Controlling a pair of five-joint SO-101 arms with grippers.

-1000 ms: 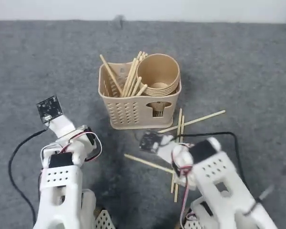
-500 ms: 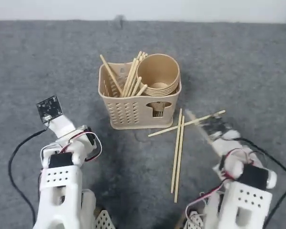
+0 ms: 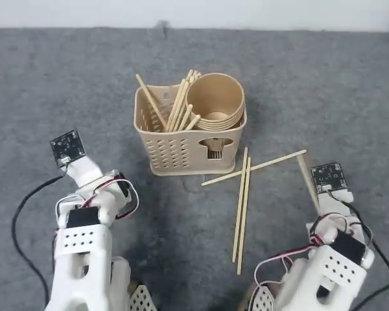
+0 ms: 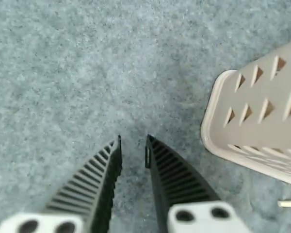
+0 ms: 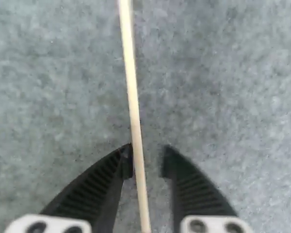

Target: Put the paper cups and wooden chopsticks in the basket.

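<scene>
Right gripper [image 5: 146, 147]: jaws parted, a single chopstick [image 5: 129, 73] running lengthwise through the gap, touching one finger and clear of the other; likely not clamped. Its long axis follows the gripper's reach, so the jaws would close square across it. Beyond it, three loose chopsticks [image 3: 241, 207] lie on the carpet [image 3: 324, 84], nearer this arm. The basket [image 3: 181, 152], already holding paper cups [image 3: 215, 97] and sticks, sits farther out toward the left arm. Left gripper [image 4: 133, 144]: narrowly parted, empty, beside the basket's corner.
</scene>
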